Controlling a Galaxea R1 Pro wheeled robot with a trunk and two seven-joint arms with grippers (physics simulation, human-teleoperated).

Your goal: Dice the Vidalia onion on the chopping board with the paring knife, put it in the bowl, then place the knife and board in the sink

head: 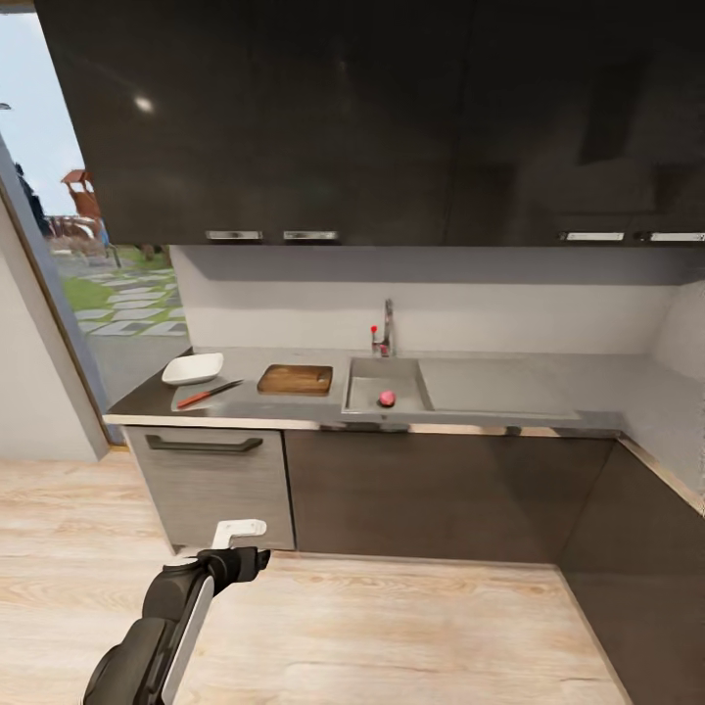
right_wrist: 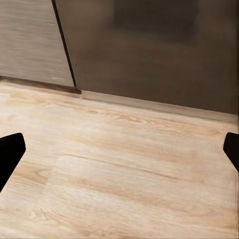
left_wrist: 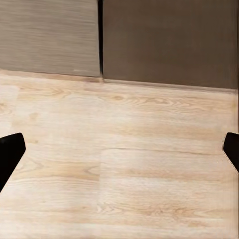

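Nearest the head camera, the left arm (head: 162,627) hangs low over the light wood floor (head: 392,627), its left gripper (head: 238,534) pointing toward the cabinet fronts; in the left wrist view its two dark fingertips (left_wrist: 10,152) sit far apart with nothing between them. The right gripper (right_wrist: 119,149) looks the same in its own wrist view, fingers spread wide over bare floor at the foot of the dark cabinets (right_wrist: 149,55). Beyond the floor stands the countertop (head: 509,377), well apart from both arms, so the step in hand is probably the approach. To do it well, the base should roll forward and square up in front of the sink (head: 387,384), stopping close enough that an arm can drop straight into the basin. By count: one reddish Vidalia onion (head: 387,399) lying on the sink's floor, one chopping board (head: 295,379) just beside the sink, one paring knife (head: 208,394) lying on the counter in front of one white bowl (head: 192,368), and one faucet (head: 386,330) behind the basin. Two handles show under the upper cabinets on each side.
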